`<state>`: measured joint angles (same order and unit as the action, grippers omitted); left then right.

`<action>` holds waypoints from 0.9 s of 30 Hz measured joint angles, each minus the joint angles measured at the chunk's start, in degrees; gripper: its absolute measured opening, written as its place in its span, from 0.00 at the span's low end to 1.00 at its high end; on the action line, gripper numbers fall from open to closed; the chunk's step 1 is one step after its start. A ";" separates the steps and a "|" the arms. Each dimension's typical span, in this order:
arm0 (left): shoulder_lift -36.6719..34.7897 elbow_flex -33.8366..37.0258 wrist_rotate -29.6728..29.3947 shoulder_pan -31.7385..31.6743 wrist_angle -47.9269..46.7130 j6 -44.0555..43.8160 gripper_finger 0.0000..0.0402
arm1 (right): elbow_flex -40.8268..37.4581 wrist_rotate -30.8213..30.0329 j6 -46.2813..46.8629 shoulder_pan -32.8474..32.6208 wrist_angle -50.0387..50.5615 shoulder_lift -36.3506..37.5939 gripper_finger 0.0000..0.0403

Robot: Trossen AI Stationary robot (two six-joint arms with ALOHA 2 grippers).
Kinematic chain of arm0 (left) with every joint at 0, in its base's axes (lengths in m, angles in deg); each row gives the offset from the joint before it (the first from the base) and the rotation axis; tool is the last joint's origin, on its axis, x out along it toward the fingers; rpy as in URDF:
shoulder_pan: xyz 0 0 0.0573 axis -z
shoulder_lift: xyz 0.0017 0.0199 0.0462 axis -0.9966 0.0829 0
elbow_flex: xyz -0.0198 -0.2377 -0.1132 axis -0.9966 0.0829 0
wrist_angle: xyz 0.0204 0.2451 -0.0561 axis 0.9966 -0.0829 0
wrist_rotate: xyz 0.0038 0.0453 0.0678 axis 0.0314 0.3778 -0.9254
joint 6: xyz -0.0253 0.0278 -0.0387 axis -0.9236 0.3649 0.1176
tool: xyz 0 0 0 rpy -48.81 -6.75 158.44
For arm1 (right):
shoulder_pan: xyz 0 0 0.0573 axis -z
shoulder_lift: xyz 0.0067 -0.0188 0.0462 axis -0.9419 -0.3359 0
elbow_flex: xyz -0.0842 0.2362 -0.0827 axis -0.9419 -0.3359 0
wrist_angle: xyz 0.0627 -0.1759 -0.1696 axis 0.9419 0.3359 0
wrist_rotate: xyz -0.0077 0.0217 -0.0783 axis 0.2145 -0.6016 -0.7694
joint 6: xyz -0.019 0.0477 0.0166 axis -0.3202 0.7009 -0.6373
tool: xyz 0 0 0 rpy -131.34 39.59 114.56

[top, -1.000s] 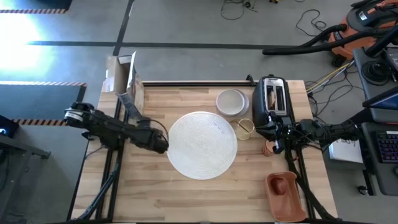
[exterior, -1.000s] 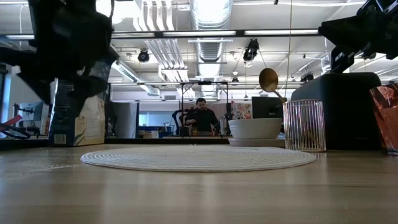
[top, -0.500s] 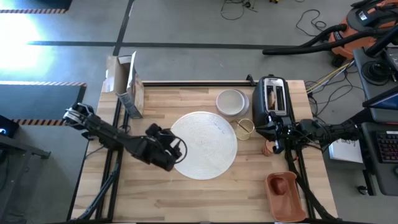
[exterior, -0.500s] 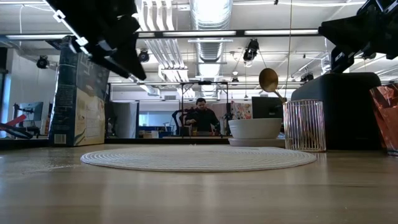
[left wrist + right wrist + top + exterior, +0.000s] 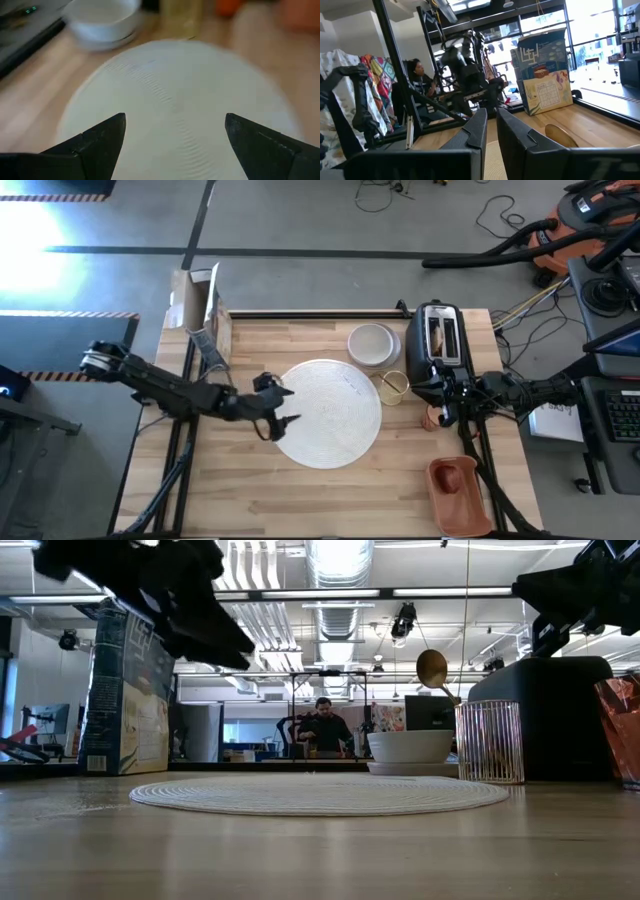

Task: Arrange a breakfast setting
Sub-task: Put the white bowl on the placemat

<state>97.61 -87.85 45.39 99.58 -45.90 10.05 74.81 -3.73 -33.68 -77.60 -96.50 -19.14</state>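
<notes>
Left jaws (image 5: 281, 406) wide, above placemat (image 5: 335, 415) edge; right jaws (image 5: 447, 405) closed.

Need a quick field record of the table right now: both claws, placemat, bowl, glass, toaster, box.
left claw: open, empty, over the left edge of the large round white placemat
right claw: shut, beside the toaster, nothing visibly held
small white bowl: behind the placemat, left of the toaster
clear glass: holds the gold spoon, at the placemat's right rim
cereal box: back left corner, upright
orange tray: front right
</notes>
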 joint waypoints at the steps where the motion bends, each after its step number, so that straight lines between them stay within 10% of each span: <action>1: -1.21 2.55 2.37 -0.62 5.22 2.04 0.81 | 0.00 0.00 0.00 0.01 0.02 0.00 0.08; 9: -8.62 16.06 16.81 -5.47 31.19 17.66 0.81 | 0.01 0.00 0.00 -0.01 0.01 0.00 0.08; 27: -7.37 15.22 22.91 -5.64 34.83 22.50 0.81 | -0.01 0.00 -1.47 -0.02 0.02 0.01 0.08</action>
<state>90.24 -72.63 68.31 93.94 -11.07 32.55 74.80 -3.73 -35.15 -77.62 -96.48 -19.13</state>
